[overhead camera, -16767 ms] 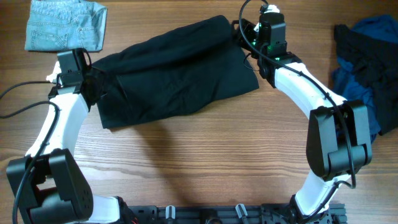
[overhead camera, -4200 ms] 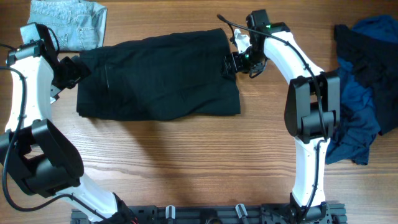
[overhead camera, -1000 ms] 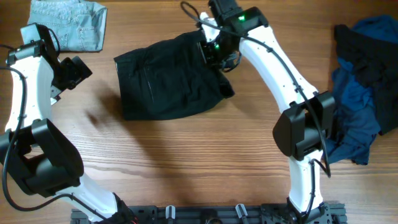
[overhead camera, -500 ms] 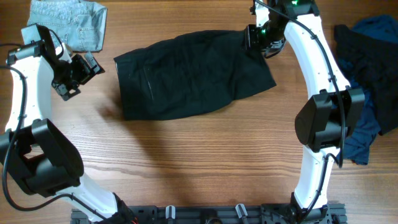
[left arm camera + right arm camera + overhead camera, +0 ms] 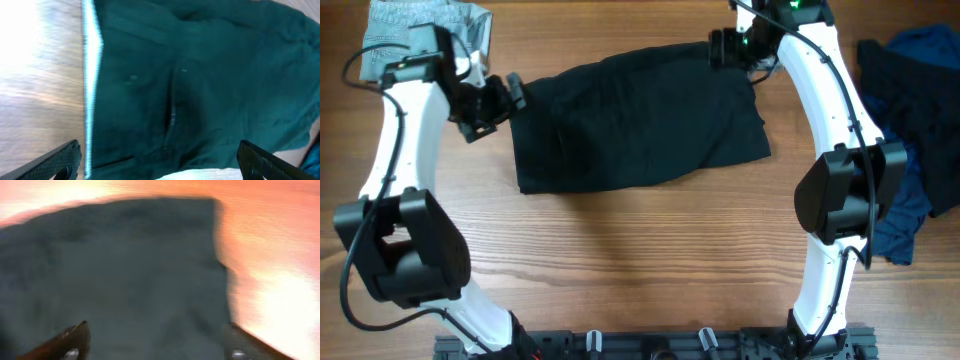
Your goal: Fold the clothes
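Lying flat on the tabletop (image 5: 620, 260), the black garment (image 5: 640, 120) sits between the left end effector (image 5: 510, 92), at its left edge, and the right end effector (image 5: 716, 49), at its upper right corner (probably poised to grasp for a fold). Left wrist: fingers (image 5: 55, 160) wide apart, empty, over the garment's edge. Right wrist, blurred: likewise wide, empty. No writing legible.

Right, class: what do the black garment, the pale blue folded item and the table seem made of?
Black garment: soft matte cloth, possibly cotton; it creases limply. Pale blue folded item: probably faded denim, seams showing. Table: wood or wood-look laminate, visible grain.
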